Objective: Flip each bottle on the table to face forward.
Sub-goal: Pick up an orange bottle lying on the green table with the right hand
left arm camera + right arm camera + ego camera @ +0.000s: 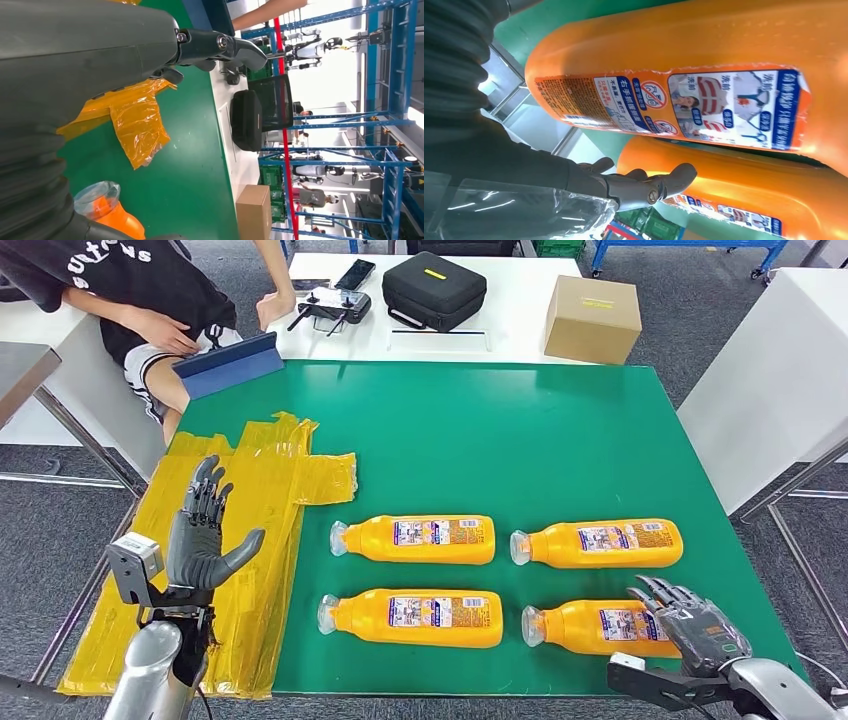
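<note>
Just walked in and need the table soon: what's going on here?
A humanoid robot is working on four orange bottles lying in two rows on the green table, all showing their back labels. Its right hand rests over the near right bottle without a clear grip. The left hand is raised, open, above the yellow plastic sheet. A person sits at the far corner.

Four bottles are lying in two rows on the desk point(560, 430): far-left bottle point(415, 539), far-right bottle point(598, 543), near-left bottle point(412, 617), near-right bottle point(590, 627).
</note>
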Controlling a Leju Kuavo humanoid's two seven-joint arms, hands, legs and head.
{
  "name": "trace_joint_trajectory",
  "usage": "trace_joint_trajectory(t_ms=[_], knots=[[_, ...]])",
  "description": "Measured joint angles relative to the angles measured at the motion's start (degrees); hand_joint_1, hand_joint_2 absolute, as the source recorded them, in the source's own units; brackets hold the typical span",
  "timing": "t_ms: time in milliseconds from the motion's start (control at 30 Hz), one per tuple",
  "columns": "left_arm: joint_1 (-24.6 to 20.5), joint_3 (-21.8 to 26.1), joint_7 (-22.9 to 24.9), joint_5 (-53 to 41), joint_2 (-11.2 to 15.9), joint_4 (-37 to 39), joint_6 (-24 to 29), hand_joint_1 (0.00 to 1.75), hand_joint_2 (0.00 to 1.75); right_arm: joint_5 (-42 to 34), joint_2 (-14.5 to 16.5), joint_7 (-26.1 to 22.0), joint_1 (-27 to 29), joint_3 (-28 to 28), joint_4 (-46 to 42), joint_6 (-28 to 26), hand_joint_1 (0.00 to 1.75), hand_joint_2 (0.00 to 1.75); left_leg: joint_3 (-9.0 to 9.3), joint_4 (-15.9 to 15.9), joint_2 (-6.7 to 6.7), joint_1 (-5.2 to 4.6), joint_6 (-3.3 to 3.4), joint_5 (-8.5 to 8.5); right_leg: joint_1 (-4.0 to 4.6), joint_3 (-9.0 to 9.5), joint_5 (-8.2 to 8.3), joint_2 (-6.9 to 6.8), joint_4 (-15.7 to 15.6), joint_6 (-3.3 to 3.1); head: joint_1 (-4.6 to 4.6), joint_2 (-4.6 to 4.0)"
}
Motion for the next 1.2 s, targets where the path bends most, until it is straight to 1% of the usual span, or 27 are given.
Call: trace_joint_trajectory(t_ms=[267,700,933,1200], knots=[[0.0,0.1,0.0,0.0,0.0,0.4,0.0,0.00,1.75,0.6,0.0,0.0,-0.7,-0.3,1.4,-0.4,0.00,1.75,-0.01,0.0,0.00,0.00,0.00,0.00,0.00,0.01,0.00,0.00,0.0,0.00,-0.01,0.00],[0.2,0.6,0.0,0.1,0.0,0.6,0.0,0.00,1.75,2.8,0.9,-0.6,-4.8,1.0,7.2,-2.8,0.00,1.75,-0.01,0.0,0.00,0.00,0.00,0.00,0.00,0.01,0.00,0.00,0.0,0.00,0.00,0.00],[0.2,0.6,0.3,0.4,0.0,0.6,0.0,0.00,1.75,4.7,2.8,-0.2,-6.3,2.1,9.6,-3.9,0.00,1.75,-0.01,0.0,0.00,0.01,0.00,0.00,0.01,0.00,0.00,0.00,0.0,0.00,-0.01,0.00],[0.3,0.6,0.4,0.4,-0.1,0.6,0.0,0.00,1.75,4.9,4.6,-0.6,-8.2,2.5,12.5,-4.7,0.01,1.75,0.06,0.0,0.09,0.03,0.00,-0.01,0.02,0.04,0.00,0.03,0.0,0.00,0.01,0.00]])
